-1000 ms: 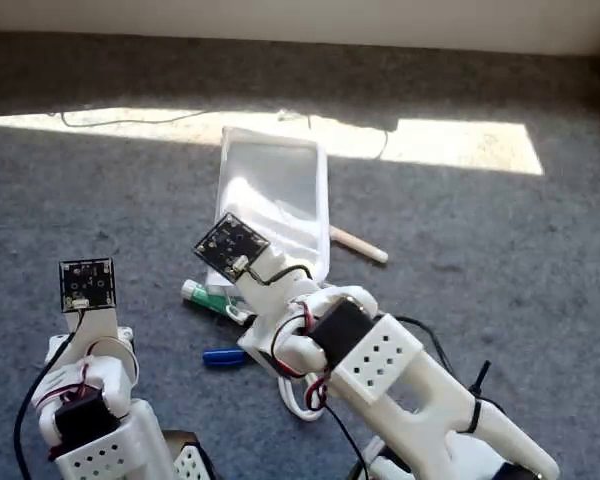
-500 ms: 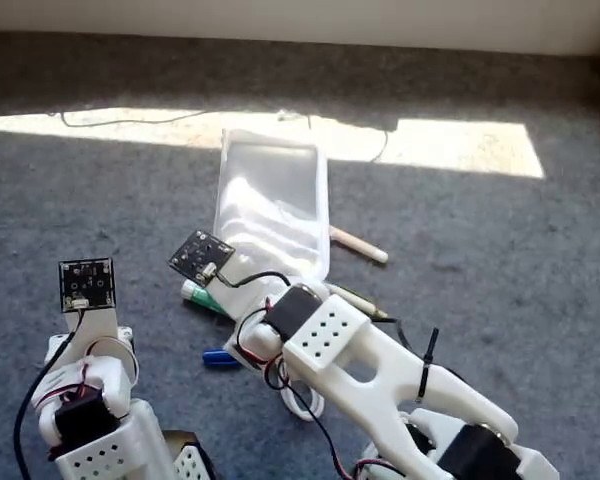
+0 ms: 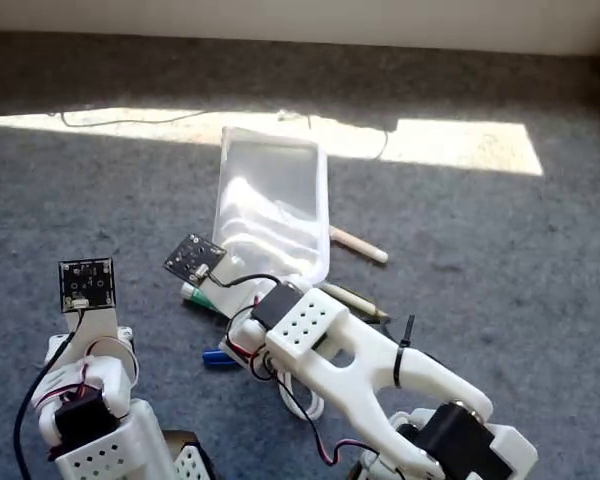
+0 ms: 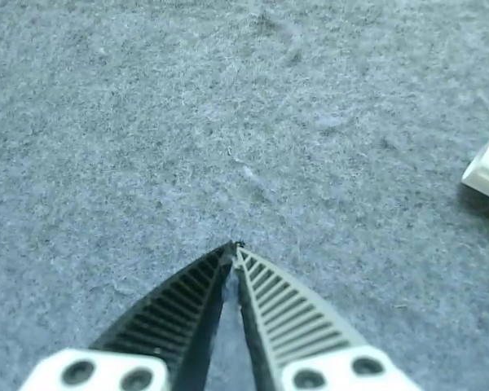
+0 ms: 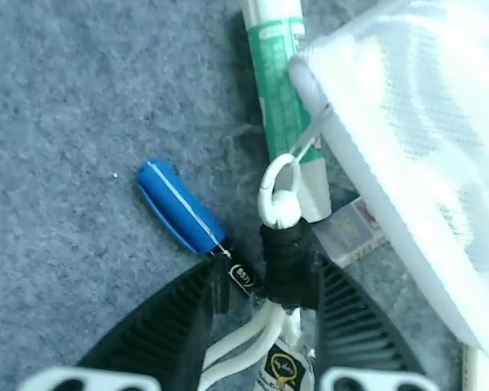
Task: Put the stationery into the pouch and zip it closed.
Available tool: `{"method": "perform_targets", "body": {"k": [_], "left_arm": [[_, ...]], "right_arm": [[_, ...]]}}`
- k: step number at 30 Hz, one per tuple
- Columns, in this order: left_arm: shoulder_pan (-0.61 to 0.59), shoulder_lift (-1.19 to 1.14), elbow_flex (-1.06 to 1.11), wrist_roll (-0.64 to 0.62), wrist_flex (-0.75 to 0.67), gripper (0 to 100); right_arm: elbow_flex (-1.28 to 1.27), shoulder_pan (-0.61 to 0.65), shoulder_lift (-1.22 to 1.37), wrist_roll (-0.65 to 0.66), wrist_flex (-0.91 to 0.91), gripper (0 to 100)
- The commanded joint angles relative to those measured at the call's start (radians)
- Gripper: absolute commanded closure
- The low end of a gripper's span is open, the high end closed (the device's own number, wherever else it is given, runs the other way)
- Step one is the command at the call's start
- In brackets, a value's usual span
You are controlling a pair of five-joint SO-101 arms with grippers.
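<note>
Pouch [image 3: 272, 205], translucent white, flat on the grey carpet [image 3: 500, 260], with the stationery scattered outside it, mostly along the edge nearest the arms. Green-and-white tube [image 3: 201, 296] touching that edge. Short blue pen [image 3: 218, 357] just past the tube, farther from the pouch. Pale pen [image 3: 352, 300] near the corner of the same edge, and a pale wooden stick [image 3: 358, 244] just beside the pouch's long side. Small flat card [image 5: 352, 232] against the pouch edge, next to the tube. White ring [image 5: 278, 186] on a black-bound cord [image 5: 287, 259], joined by a thin strand to the pouch's corner. Right gripper [image 5: 269, 277] low over the carpet just short of the pouch, jaws spread, the black-bound cord between them and the blue pen's tip just beside one jaw. Left gripper [image 4: 235, 247] well apart from the pouch, over bare carpet, jaws pressed together tip to tip, with the tube's white end off to one side.
</note>
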State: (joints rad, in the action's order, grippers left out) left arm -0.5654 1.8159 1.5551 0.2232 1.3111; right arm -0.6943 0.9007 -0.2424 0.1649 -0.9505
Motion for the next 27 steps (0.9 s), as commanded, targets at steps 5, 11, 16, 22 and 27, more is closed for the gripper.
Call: {"method": "perform_targets", "body": {"k": [5, 11, 16, 22, 27], "left_arm": [[-0.007, 0.01, -0.05, 0.011, -0.021, 99], [-0.007, 0.01, -0.05, 0.011, -0.021, 99], [-0.007, 0.01, -0.05, 0.011, -0.021, 99], [-0.007, 0.01, -0.05, 0.011, -0.021, 99], [-0.007, 0.01, -0.05, 0.011, -0.021, 99]], "right_arm": [[0.059, -0.001, 0.045, 0.012, 0.021, 84.3], [0.059, -0.041, 0.099, 0.012, 0.085, 84.3], [0.059, -0.041, 0.105, 0.006, 0.088, 84.3], [0.059, -0.042, 0.107, 0.006, 0.088, 84.4], [0.059, -0.042, 0.107, 0.009, 0.088, 92.6]]}}
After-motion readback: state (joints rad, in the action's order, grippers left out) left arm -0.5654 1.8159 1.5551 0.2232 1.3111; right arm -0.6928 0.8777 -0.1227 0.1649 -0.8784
